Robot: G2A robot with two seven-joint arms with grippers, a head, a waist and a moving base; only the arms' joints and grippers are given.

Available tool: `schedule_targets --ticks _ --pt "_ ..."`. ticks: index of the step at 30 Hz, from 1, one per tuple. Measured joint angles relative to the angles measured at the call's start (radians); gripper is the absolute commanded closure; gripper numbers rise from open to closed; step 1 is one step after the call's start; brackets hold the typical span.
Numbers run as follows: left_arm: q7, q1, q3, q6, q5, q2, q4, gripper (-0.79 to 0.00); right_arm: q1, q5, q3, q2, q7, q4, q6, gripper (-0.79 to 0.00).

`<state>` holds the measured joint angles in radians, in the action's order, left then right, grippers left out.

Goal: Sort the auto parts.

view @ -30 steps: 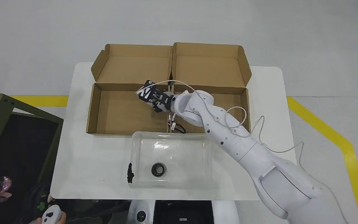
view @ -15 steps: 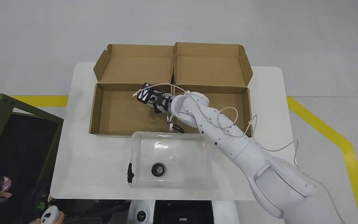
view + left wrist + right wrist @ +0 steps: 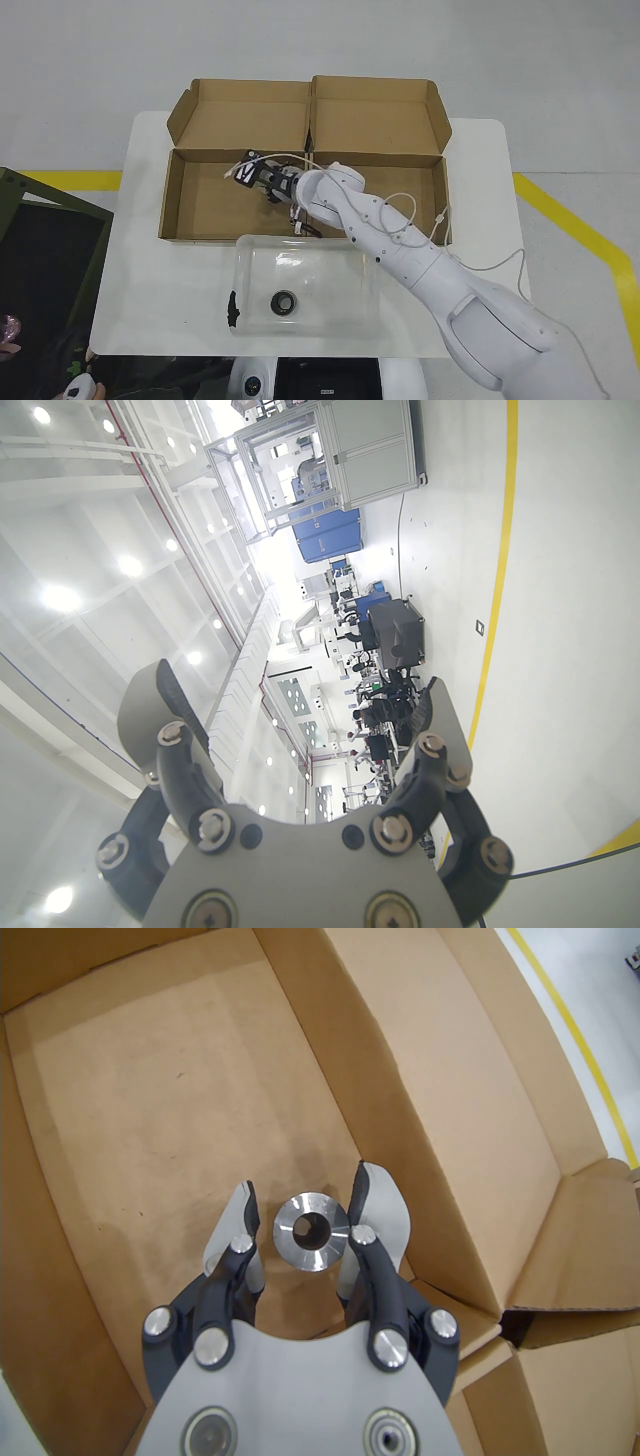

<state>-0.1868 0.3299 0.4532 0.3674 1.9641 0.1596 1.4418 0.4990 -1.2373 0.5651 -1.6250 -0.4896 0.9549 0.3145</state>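
A silver metal bushing (image 3: 327, 1248) with a centre hole sits between the fingers of my right gripper (image 3: 304, 1202), which is opening and does not grip it, over the floor of the left cardboard box (image 3: 150, 1118). From above, this gripper (image 3: 252, 171) hangs over the back right part of the left box (image 3: 205, 200). A black ring (image 3: 285, 301) lies in the clear plastic bin (image 3: 350, 255), and a small black part (image 3: 232, 308) is at the bin's left wall. My left gripper (image 3: 300, 700) is open with nothing in it and points out at the room.
The right cardboard box (image 3: 415, 190) adjoins the left one, and both lids are folded open at the back. The clear bin stands in front of the boxes on the white table (image 3: 150, 280). A cable (image 3: 420, 205) loops along the right arm.
The right gripper has opened wider over the left box.
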Motion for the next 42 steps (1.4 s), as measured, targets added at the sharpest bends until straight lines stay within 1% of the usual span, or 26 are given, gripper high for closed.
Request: schedule_targets --ticks 4,6,10,17,23,27,34,42 --pt "0.0 0.0 0.0 0.0 0.0 0.0 0.0 -0.785 0.023 -0.021 0.023 0.012 -0.007 0.071 0.024 -0.366" --pt "0.0 0.0 0.0 0.0 0.0 0.0 0.0 -0.785 0.044 -0.033 0.04 0.023 -0.019 0.125 0.044 -0.354" --pt "0.0 0.0 0.0 0.0 0.0 0.0 0.0 -0.785 0.093 -0.05 0.084 0.05 -0.053 0.24 0.102 -0.369" --pt "0.0 0.0 0.0 0.0 0.0 0.0 0.0 -0.785 0.224 -0.082 0.189 0.108 -0.122 0.483 0.206 -0.388" --pt "0.0 0.0 0.0 0.0 0.0 0.0 0.0 -0.785 0.344 -0.098 0.256 0.146 -0.148 0.65 0.29 -0.391" --pt "0.0 0.0 0.0 0.0 0.0 0.0 0.0 -0.785 0.415 -0.107 0.284 0.166 -0.152 0.732 0.335 -0.391" --pt "0.0 0.0 0.0 0.0 0.0 0.0 0.0 -0.785 0.522 -0.125 0.31 0.194 -0.152 0.845 0.414 -0.431" --pt "0.0 0.0 0.0 0.0 0.0 0.0 0.0 -0.785 0.619 -0.146 0.334 0.224 -0.168 0.962 0.479 -0.422"
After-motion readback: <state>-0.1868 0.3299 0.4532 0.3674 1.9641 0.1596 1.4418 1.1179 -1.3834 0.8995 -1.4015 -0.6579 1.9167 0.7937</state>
